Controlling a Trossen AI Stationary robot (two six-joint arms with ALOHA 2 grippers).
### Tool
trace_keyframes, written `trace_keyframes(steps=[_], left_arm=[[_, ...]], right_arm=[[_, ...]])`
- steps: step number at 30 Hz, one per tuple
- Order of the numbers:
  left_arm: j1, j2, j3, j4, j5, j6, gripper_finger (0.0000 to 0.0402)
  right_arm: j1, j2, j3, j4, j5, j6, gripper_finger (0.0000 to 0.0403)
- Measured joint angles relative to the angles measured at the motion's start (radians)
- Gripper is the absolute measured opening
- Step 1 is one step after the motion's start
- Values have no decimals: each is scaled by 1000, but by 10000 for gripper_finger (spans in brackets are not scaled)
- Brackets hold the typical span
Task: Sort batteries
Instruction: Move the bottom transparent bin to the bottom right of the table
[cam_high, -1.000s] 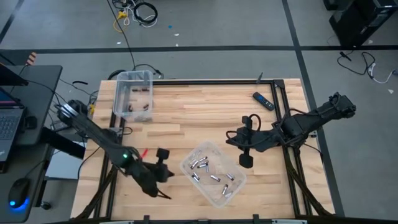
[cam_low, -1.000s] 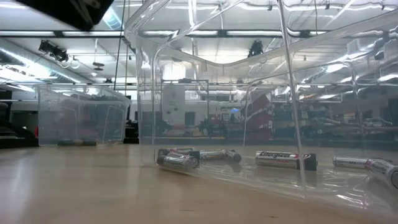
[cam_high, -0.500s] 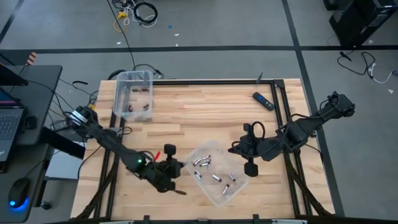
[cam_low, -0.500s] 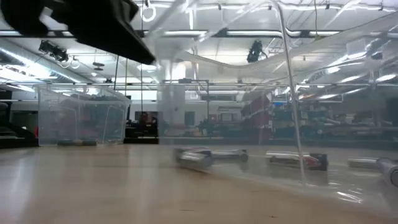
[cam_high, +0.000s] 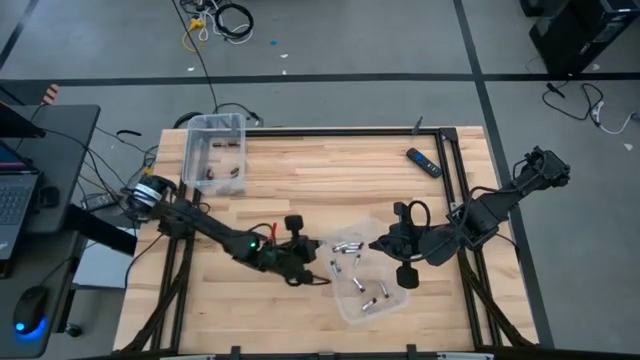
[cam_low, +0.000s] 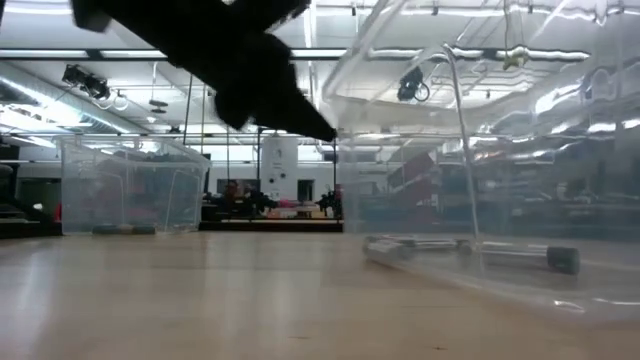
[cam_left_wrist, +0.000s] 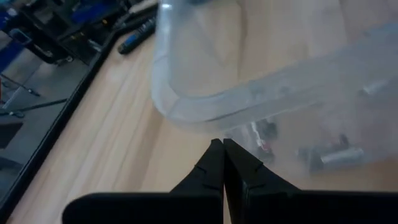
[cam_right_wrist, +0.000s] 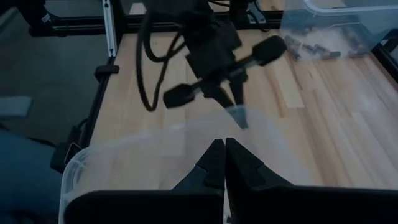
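A clear bin (cam_high: 368, 300) near the table's front holds several small batteries (cam_high: 347, 247) (cam_left_wrist: 336, 155) (cam_low: 520, 255) lying loose on its floor. My left gripper (cam_high: 322, 277) (cam_left_wrist: 222, 144) (cam_right_wrist: 239, 117) is shut, reaching in from the table's left with its tips at the bin's left corner. My right gripper (cam_high: 374, 245) (cam_right_wrist: 224, 146) is shut too and hangs above the bin's right part, holding nothing. A second clear bin (cam_high: 213, 150) at the far left holds a few dark batteries (cam_high: 225, 170). My left gripper meets the near bin with its shut fingertips at the rounded corner wall (cam_left_wrist: 205, 121), just below the rim. The fingers come from the table's left, slanting down. The bin stands on the table on its floor.
A black-and-blue remote-like bar (cam_high: 423, 162) lies at the far right. Bare wood (cam_high: 320, 190) spreads between the two bins. The table's metal frame (cam_high: 445, 170) runs along its edges. A laptop and cables sit off the table's left.
My left gripper has swung toward the table's right edge and sunk, tipping its fingers down, and has come against the near bin's left corner. The bin has slid toward the right edge, its batteries shifting inside. My right gripper has drifted slightly toward the near edge.
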Motion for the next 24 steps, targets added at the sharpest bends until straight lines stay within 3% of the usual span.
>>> trace_keyframes(steps=[5, 11, 13, 17, 24], left_arm=[[56, 38, 0, 161, 7, 55, 0], [50, -5, 0, 29, 9, 105, 0], [26, -38, 0, -52, 76, 137, 0], [-7, -41, 0, -117, 351, 153, 0], [38, 86, -1, 107, 380, 179, 0]], right_arm=[[0, 0, 0, 0, 0, -12, 1], [0, 0, 0, -10, 0, -4, 0], [0, 0, 0, -13, 0, -4, 0], [0, 0, 0, -15, 0, -5, 0], [0, 0, 0, -16, 23, -7, 0]])
